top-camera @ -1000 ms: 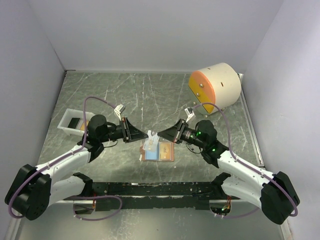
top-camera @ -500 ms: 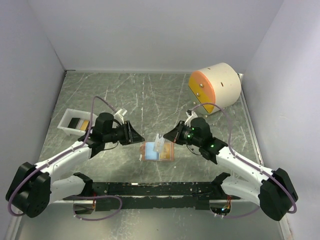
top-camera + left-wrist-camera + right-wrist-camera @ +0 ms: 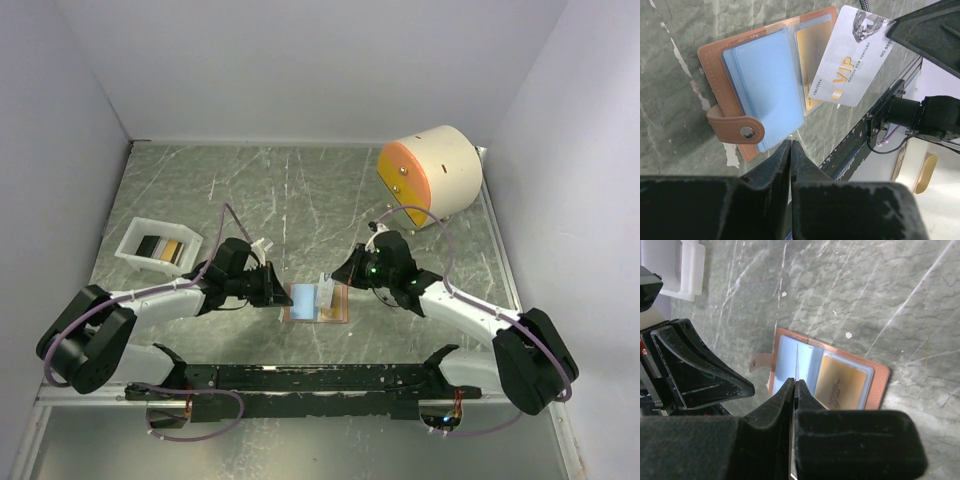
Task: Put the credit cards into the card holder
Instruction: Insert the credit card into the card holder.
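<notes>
Starting nearest the arm bases, you find the small salmon-brown, leather-like folding card holder (image 3: 303, 300) lying opened flat on the grey-green marbled table (image 3: 300, 190), between your two grippers. Its light blue inner sleeves (image 3: 767, 85) face up, and an orange-amber plastic card (image 3: 812, 55) sits in a clear pocket on its right half. The strap with the tiny snap stud (image 3: 746, 132) sticks out on the left side.

Your left gripper (image 3: 790, 146) points at that strap edge. Its jaws are pressed together with nothing visible between them. You cannot tell whether the tips touch the holder.

Your right gripper (image 3: 795, 385) is clenched on a silver-white plastic card printed VIP (image 3: 852, 57). The card is held tilted above the holder, its lower end over the line where the blue sleeves meet the amber pocket. From the right wrist you see it only edge-on, as a thin line.

Farther back on the left, well apart from the holder, a white rectangular plastic tray (image 3: 135, 235) holds a dark card (image 3: 152, 245) and an amber-yellow card (image 3: 172, 250).

Farthest, at the right, a big cream cylinder with an orange face (image 3: 445, 160) lies on its side.
</notes>
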You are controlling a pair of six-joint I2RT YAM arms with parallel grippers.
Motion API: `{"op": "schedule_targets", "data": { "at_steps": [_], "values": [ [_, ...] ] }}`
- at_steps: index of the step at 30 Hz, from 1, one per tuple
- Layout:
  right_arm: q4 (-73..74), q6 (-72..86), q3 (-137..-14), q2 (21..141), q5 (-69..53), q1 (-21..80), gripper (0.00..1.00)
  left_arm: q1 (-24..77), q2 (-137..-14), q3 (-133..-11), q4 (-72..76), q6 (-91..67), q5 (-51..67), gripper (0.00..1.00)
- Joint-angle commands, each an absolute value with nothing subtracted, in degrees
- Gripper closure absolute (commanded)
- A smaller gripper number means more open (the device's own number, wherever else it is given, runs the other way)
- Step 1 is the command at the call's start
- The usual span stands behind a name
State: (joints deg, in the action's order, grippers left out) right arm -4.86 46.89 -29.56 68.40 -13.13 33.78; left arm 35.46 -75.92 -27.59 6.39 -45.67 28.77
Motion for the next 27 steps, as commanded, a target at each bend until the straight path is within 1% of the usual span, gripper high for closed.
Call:
{"op": "schedule_targets", "data": {
  "at_steps": [1,3,9,27],
  "values": [
    [-7.8,44.2,-29.8,70.4,-14.5,32.2,1.00,36.3,-77.7,-25.8,15.8,-46.6,30.3,0.85],
    [-9.1,44.3,-29.3,71.3,-15.7,31.6,1.00,36.4,-78.0,-25.5,15.7,-46.1,29.2,0.85],
    [-12.7,45.5,-28.4,73.3,-18.4,30.4,1.00,36.3,-80.0,-27.2,8.9,-42.5,25.0,0.86],
    [-19.0,45.9,-25.4,79.6,-20.2,30.1,1.00,36.6,-84.6,-27.1,6.3,-40.5,22.0,0.90]
  ]
}}
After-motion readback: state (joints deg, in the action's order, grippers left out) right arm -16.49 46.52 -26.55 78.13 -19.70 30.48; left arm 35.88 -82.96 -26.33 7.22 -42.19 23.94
